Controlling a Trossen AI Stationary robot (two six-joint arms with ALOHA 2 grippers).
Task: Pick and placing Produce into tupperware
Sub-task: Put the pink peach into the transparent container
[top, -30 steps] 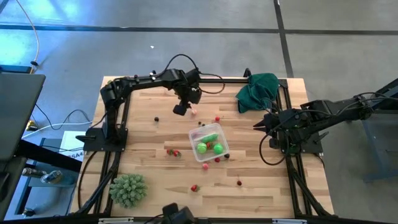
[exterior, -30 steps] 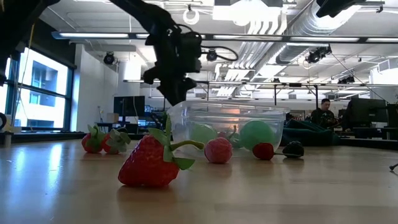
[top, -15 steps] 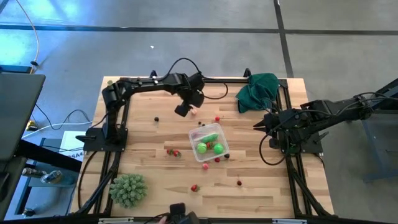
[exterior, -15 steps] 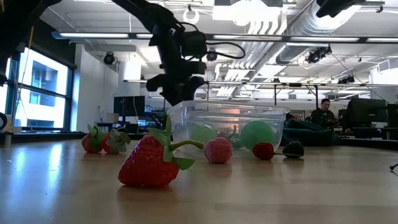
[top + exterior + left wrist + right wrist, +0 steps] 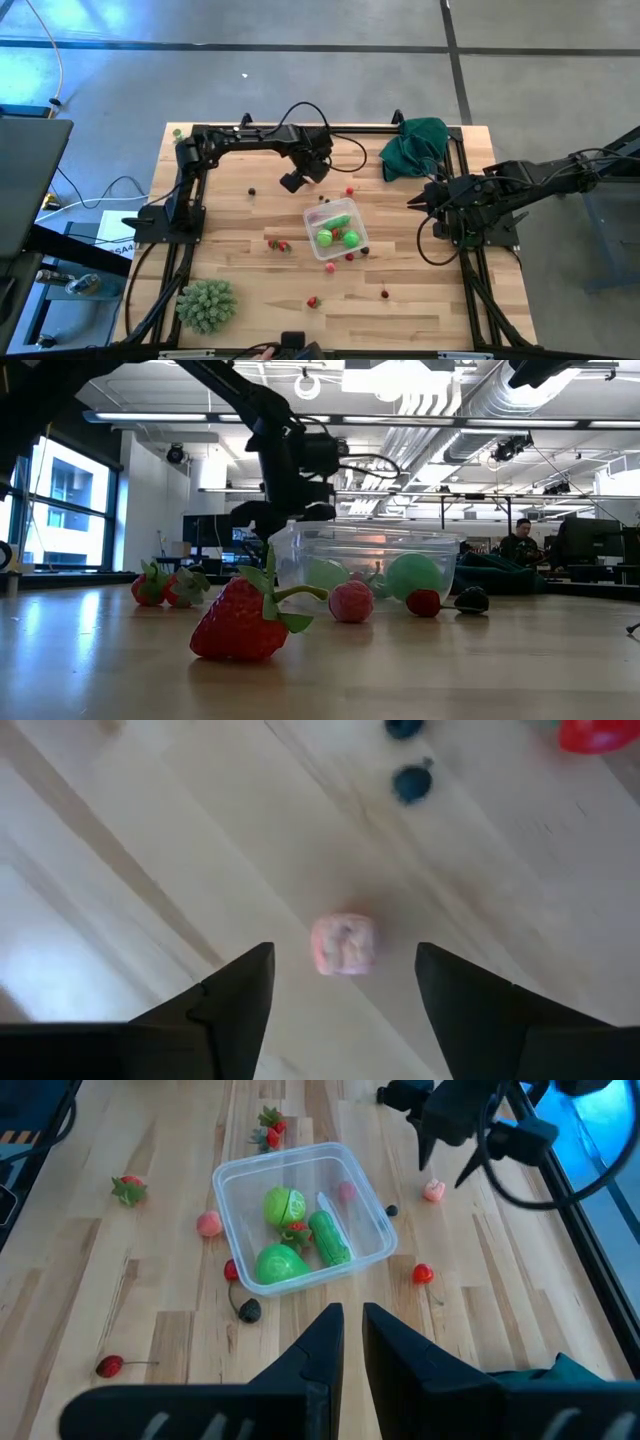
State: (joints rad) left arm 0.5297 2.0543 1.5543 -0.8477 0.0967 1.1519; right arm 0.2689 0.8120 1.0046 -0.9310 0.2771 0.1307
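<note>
High view: the left gripper [image 5: 300,181] hangs over the far middle of the wooden table [image 5: 240,290], just on the far-left side of the tupperware [image 5: 336,229], its fingers [image 5: 235,995] spread apart with nothing between them. In the left wrist view a small pink piece of produce [image 5: 343,945] lies on the bare wood in the gap between those two dark fingers, touching neither, with two dark blue berries [image 5: 410,782] a little beyond it and a red piece at the frame's corner. The tupperware sits near the middle of the table, turned at a slant to the edges; the right wrist view shows inside it two bright green rounded pieces [image 5: 283,1264], a long green vegetable [image 5: 329,1238] and a small red bit. Loose produce lies around the box: a red berry [image 5: 349,190] toward the far edge, a pair of strawberries [image 5: 279,244] to its left, a pink piece and a dark one just beside its near corner, and more red pieces [image 5: 314,301] toward the near edge. The right gripper [image 5: 413,201] waits by the right edge of the table, well apart from the box, its fingers [image 5: 322,1342] pressed almost together and holding nothing. A spiky pale-green ball [image 5: 206,304] rests at the near left corner and a dark green cloth [image 5: 413,145] lies bunched at the far right corner.
</note>
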